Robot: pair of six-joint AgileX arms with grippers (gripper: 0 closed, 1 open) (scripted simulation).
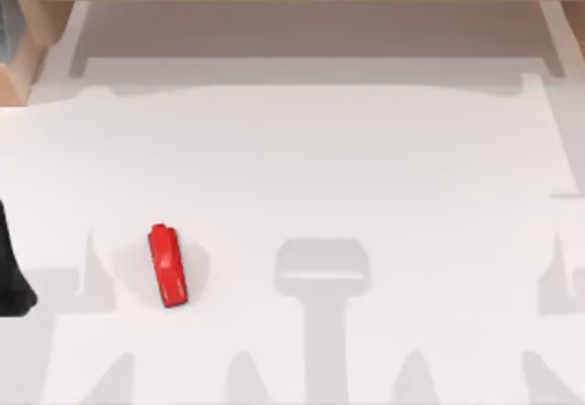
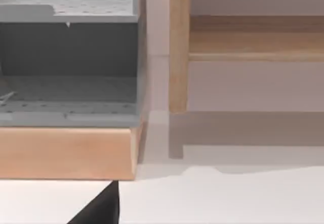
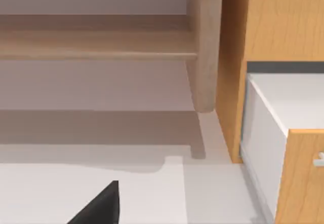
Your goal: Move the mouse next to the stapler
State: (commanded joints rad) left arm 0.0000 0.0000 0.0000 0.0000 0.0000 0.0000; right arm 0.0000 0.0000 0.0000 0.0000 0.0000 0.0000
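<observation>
Red glossy plastic marks the stapler (image 1: pixel 167 266), lying flat on the near left part of the white table (image 1: pixel 366 167), its narrow nub pointing to the far side. Where the mouse lies I cannot tell. As a judgement, a mouse should be light and stiff with a smooth curved shell (slippery from above), so it is best taken across its narrow sides, low down, with even pressure. The stapler looks hard and stable and needs no handling.

Counted: one stapler, and one dark arm, the left arm (image 1: pixel 11 272), at the table's left edge. The left gripper (image 2: pixel 98 209) is a black wedge over the table near a wooden shelf (image 2: pixel 66 150). The right gripper (image 3: pixel 98 209) looks the same near a wooden cabinet (image 3: pixel 235 47). Whether either is open or closed I cannot tell.
</observation>
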